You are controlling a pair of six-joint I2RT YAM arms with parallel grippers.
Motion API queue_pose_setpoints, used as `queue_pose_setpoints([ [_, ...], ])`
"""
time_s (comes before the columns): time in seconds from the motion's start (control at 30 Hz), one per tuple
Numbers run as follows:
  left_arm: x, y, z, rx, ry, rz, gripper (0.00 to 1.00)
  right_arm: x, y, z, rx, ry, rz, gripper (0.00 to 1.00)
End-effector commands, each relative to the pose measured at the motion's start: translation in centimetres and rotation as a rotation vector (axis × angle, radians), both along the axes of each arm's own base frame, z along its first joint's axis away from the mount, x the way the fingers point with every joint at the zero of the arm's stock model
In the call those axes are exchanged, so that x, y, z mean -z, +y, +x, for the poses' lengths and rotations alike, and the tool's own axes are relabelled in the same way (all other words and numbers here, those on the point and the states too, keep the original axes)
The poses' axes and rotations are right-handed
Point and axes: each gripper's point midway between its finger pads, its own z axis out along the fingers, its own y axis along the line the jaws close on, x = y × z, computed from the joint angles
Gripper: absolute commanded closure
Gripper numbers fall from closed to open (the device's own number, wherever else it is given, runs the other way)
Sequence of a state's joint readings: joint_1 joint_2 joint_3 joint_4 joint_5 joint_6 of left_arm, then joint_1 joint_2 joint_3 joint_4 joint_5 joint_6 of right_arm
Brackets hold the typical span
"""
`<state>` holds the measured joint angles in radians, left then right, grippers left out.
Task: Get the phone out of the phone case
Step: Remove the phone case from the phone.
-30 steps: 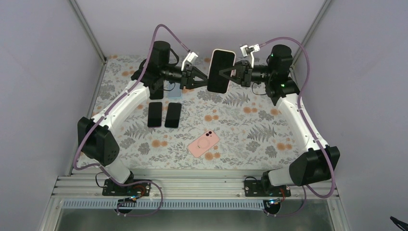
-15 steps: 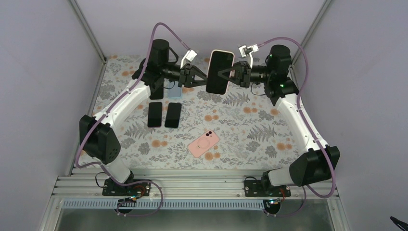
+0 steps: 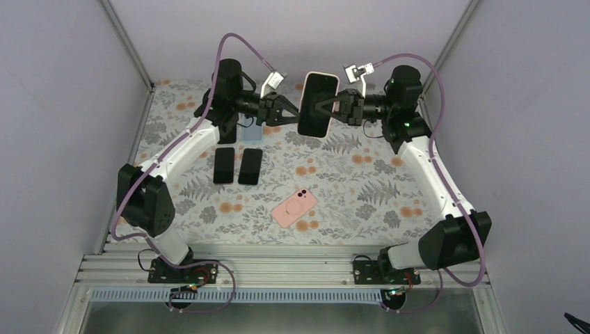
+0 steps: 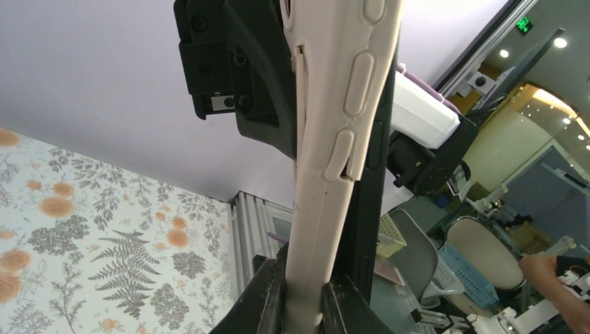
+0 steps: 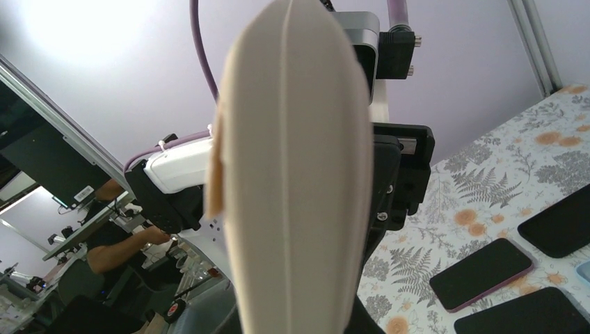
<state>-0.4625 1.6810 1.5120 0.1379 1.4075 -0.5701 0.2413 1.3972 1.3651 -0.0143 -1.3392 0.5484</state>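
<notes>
Top external, held phone (image 3: 319,104), pink case (image 3: 295,207) below

We're looking at a robot lab — grey booth walls (image 3: 56,104) boxing in the table (image 3: 348,202), office chairs (image 4: 421,254) showing beyond.

Light fell soft and even from overhead; the floral table (image 3: 348,181) carried only faint shadows. At the right wrist, glare bloomed on the wall (image 5: 83,42) at ten o'clock and the cream case (image 5: 292,174) loomed blurred. At the left wrist, lamps (image 4: 560,42) flared at two o'clock.
</notes>
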Motion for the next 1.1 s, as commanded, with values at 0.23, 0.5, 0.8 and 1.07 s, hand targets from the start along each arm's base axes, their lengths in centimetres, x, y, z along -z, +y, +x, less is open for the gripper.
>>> queue_pose_setpoints([
  [0.23, -0.9, 1.8, 4.0, -0.208, 0.042, -0.059, 0.98, 1.4, -0.1, -2.7, -0.166, 0.11, -0.009, 0.79],
  [0.5, -0.2, 2.4, 4.4, -0.235, 0.074, -0.065, 0.98, 2.0, -0.4, -1.0, -0.11, 0.158, -0.014, 0.76],
  [0.8, 0.0, 2.4, 4.6, -0.249, 0.08, -0.063, 0.98, 2.3, -1.0, 0.3, -0.053, 0.181, -0.015, 0.76],
  [1.07, -0.5, 1.7, 4.1, -0.26, 0.001, -0.045, 0.98, 2.5, -1.6, 1.6, 0.015, 0.193, -0.016, 0.87],
])
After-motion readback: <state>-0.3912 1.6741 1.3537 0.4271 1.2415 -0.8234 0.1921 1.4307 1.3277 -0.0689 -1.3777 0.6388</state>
